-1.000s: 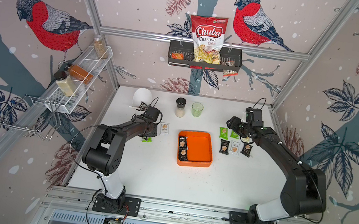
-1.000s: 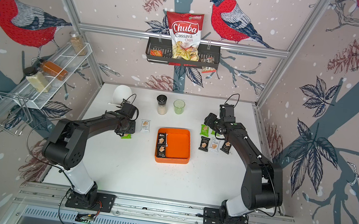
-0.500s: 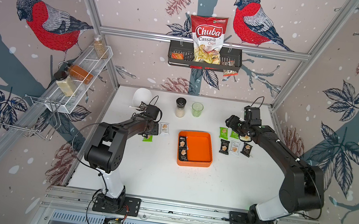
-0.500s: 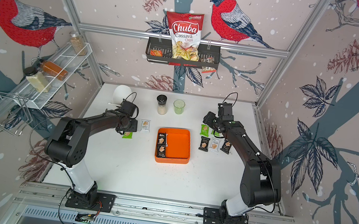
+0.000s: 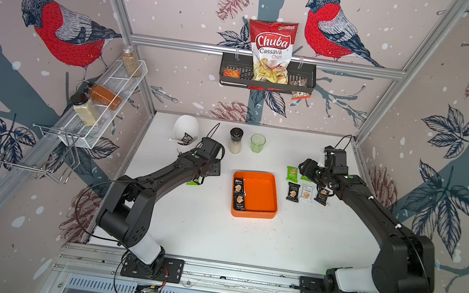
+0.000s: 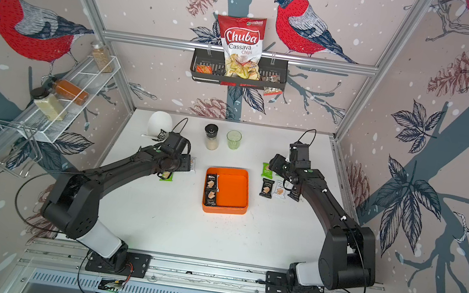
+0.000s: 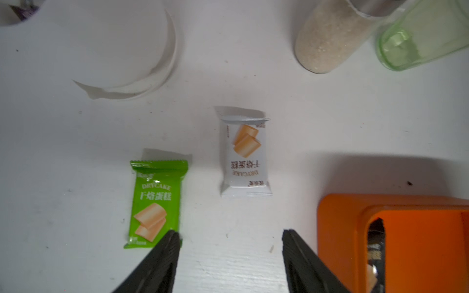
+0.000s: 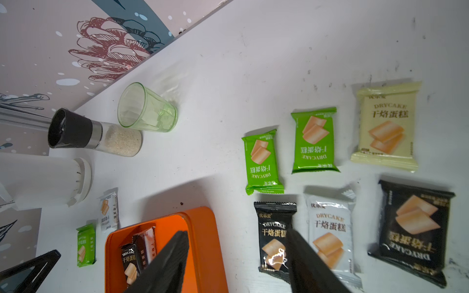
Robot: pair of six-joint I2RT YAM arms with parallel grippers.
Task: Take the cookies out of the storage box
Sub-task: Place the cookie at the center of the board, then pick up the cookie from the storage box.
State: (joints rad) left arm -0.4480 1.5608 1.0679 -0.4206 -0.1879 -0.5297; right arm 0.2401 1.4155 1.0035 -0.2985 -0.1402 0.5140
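Observation:
The orange storage box [image 5: 257, 174] [image 6: 232, 191] sits mid-table. Two black cookies packets [image 5: 239, 185] [image 5: 239, 201] lie along its left wall. My left gripper [image 7: 231, 232] [image 5: 210, 170] hangs open just left of the box, nothing between its fingers. In front of it a green packet [image 7: 157, 200] and a white packet [image 7: 245, 154] lie flat on the table. My right gripper [image 8: 238, 232] [image 5: 304, 167] is open and empty above the gap between the box [image 8: 203, 241] and several packets laid out to its right: green [image 8: 262, 162], pale yellow [image 8: 387, 126], black [image 8: 274, 236], white [image 8: 330, 228].
A white jar [image 5: 186, 129], a grinder [image 5: 235, 140] and a green glass [image 5: 257, 143] stand along the back of the table. A black wall basket [image 5: 229, 64] with a Chuba bag [image 5: 271, 49] hangs on the rear wall. A white wire rack [image 5: 101, 102] lines the left wall.
My left gripper's jaws have opened wider beside the green and white packets. The right gripper has drifted slightly and stays open.

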